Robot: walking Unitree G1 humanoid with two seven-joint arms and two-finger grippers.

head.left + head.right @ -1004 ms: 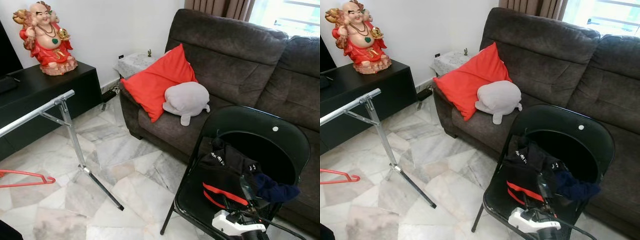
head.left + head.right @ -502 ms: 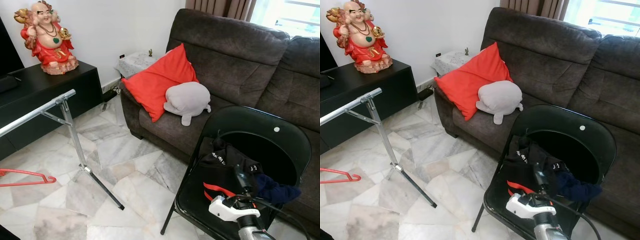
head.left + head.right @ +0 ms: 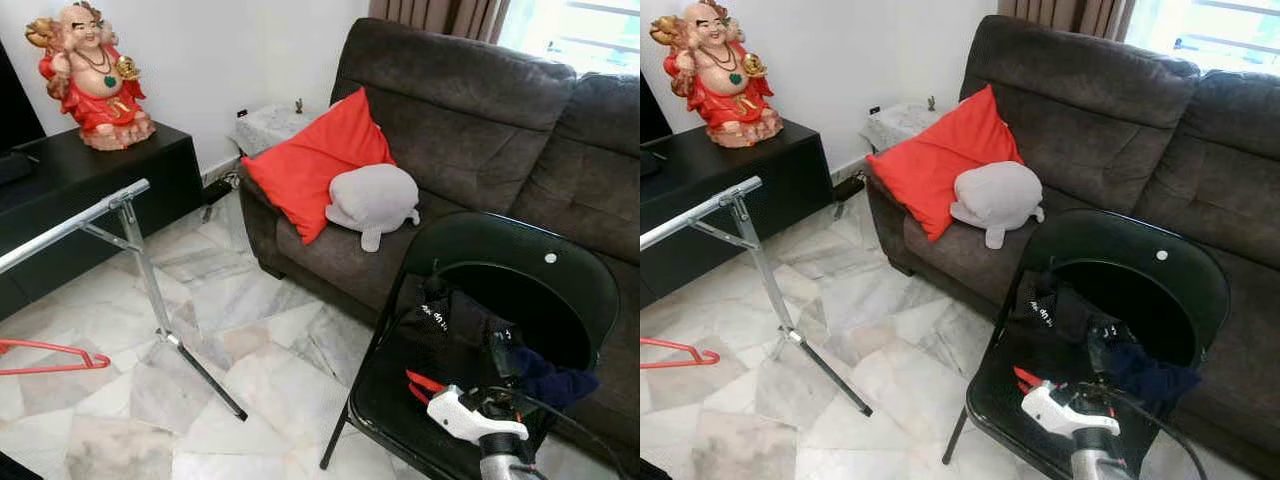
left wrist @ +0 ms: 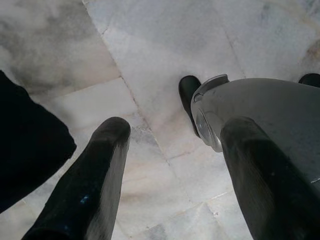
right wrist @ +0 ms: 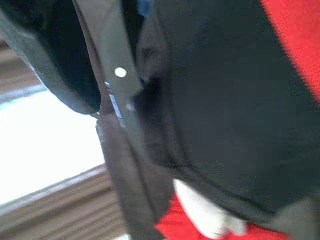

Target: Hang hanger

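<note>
The right gripper (image 3: 505, 352) reaches over the seat of the black folding chair (image 3: 560, 275), its black fingers pressed down among the dark clothes (image 3: 450, 320) piled there; whether those fingers are parted or clenched on cloth cannot be told, since the right wrist view gives a blurred close-up of black fabric with red at its edges, besides one finger, the chair back, the sofa and the window. A navy garment (image 3: 555, 385) lies just beside the fingers on the outer side, and a red strip (image 3: 425, 383) peeks out on the seat below them. The hanger (image 3: 55, 358), red and bare, hangs above the marble floor (image 3: 260, 380) well apart from this gripper, far off to its left, on the metal rack (image 3: 130, 215). The left gripper (image 4: 170, 170) hangs idle over the floor tiles, fingers spread apart and holding nothing. The main risk from here is that the right fingers snag the piled clothes and drag them off the seat, or push against the light chair and shift it. There is also the plain mismatch that the hanger is nowhere near the working arm, so the robot would have to turn and reach over to the rack for it, and the rack's slanted leg lies close enough to be knocked on the way.
</note>
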